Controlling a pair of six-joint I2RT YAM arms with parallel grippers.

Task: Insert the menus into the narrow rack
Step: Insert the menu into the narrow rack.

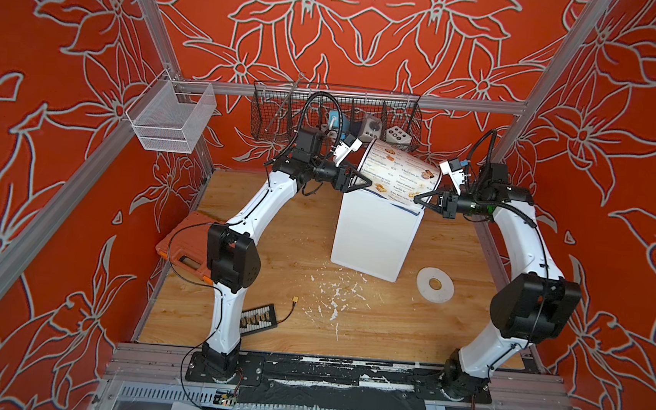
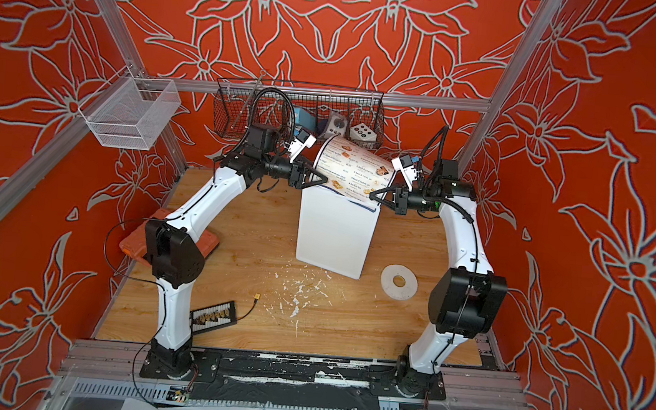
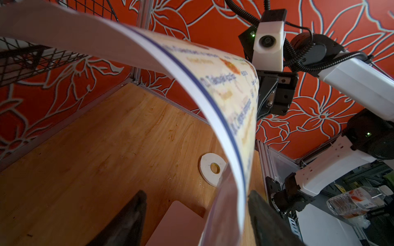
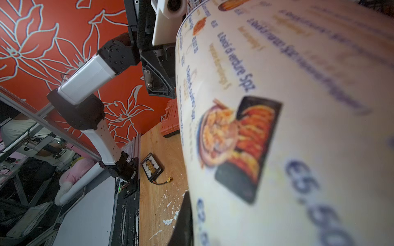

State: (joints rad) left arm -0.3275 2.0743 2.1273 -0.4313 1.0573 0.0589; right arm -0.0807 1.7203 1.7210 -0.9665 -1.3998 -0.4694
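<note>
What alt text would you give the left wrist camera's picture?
A curled menu arches across the frame, its edge passing between the dark fingers of the open left pincer. Below lie a wooden table and a white ring.

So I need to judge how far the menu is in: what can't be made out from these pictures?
- Whether the lower edge of the menu sits inside the rack or on its rim: both top views, too small, corner covered by the right gripper.
- Rack opening: left wrist view, blurred and cut off by the picture's edge.
- Menu print: right wrist view, blurred close-up; heading not readable in any view.
</note>
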